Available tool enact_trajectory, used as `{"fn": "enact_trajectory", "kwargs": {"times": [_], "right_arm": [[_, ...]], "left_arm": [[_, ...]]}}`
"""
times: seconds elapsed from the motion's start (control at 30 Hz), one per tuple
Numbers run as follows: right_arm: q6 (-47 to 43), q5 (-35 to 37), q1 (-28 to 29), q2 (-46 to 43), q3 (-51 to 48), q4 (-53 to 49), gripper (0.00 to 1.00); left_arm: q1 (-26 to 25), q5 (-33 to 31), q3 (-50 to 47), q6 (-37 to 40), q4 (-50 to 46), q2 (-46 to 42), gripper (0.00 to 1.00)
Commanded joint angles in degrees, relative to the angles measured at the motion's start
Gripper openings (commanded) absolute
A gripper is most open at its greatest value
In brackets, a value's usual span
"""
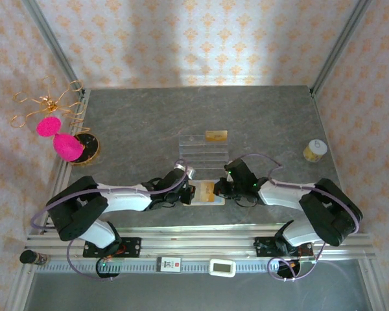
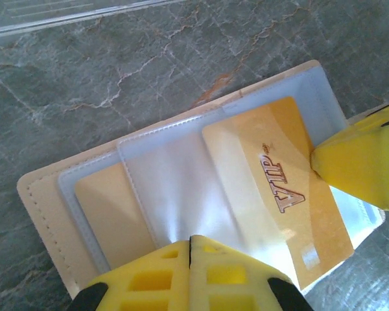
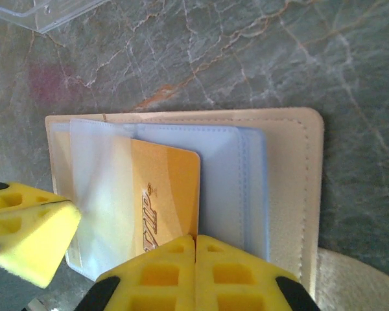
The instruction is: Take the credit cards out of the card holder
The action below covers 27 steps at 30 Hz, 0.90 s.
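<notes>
Lying open and flat close to the near edge of the table [image 1: 149, 123], about midway along it, the card holder [image 3: 292, 181] sits between the 2 arms. The gold card [image 3: 165, 188] is part-way out of a clear sleeve [image 2: 175, 201], with its outer half bare. The right gripper [image 3: 194, 256] has its pads pressed together at that bare edge and appears to pinch the card. The left gripper [image 2: 189, 259] has its pads closed above the holder's sleeve, in from the edge, seemingly clamping nothing.

The card looks light, thin, stiff and glossy, so probably slippery. Only its exposed edge offers a hold, and a pull is best kept flat, in line with the sleeve. The holder looks light and soft, and the sleeve may cling to the card, so it would likely drag along unless pinned down.

The table top is grey, veined, hard and smooth, giving little friction. A clear slotted tray [image 1: 201, 152] lies just beyond the holder, toward the table's middle. A small jar [image 1: 315, 150] near the right edge and a pink ornament [image 1: 65, 146] near the left edge are well apart. Patterned walls [image 1: 201, 39] enclose 3 sides.
</notes>
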Motion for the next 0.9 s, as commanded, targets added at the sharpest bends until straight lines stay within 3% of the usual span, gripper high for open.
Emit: {"fn": "enact_trajectory", "kwargs": {"times": [0.0,0.33,0.7,0.87], "right_arm": [[0.4,0.6,-0.2,-1.5,-0.6,-1.5,0.00],[-0.3,0.2,-0.2,-0.6,-1.2,0.7,0.00],[-0.8,-0.1,-0.1,0.5,-1.9,2.0,0.00],[-0.5,-1.0,-0.2,1.0,-2.0,2.8,0.17]], "left_arm": [[-0.3,1.4,0.8,-0.1,-0.7,-2.6,0.00],[-1.6,3.4,4.4,0.3,5.3,4.6,0.00],[-1.8,4.7,4.5,0.8,5.0,6.7,0.00],[-1.9,4.7,4.4,0.3,4.1,7.9,0.00]]}}
